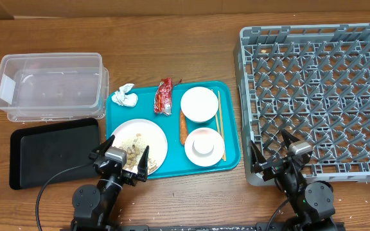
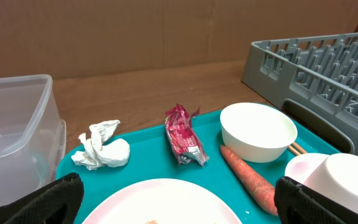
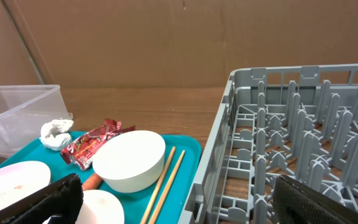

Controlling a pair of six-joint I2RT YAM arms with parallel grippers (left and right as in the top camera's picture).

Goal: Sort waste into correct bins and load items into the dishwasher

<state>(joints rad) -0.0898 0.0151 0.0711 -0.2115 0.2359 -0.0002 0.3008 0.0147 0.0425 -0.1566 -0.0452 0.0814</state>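
Jaws of both grippers are standing wide apart, gripping nothing: left gripper (image 1: 122, 160) is hovering over the food-smeared plate (image 1: 140, 138) on the teal tray (image 1: 230, 96); right gripper (image 1: 295, 157) is hanging over the grey dish rack's (image 1: 313, 96) near edge.

I see the brown wooden table (image 1: 172, 51) and, behind it, a plain brown cardboard wall (image 2: 166, 31).

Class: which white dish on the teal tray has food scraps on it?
The large flat plate at the tray's near-left corner, with brownish scraps on it. The bowl and the cup on its saucer look clean.
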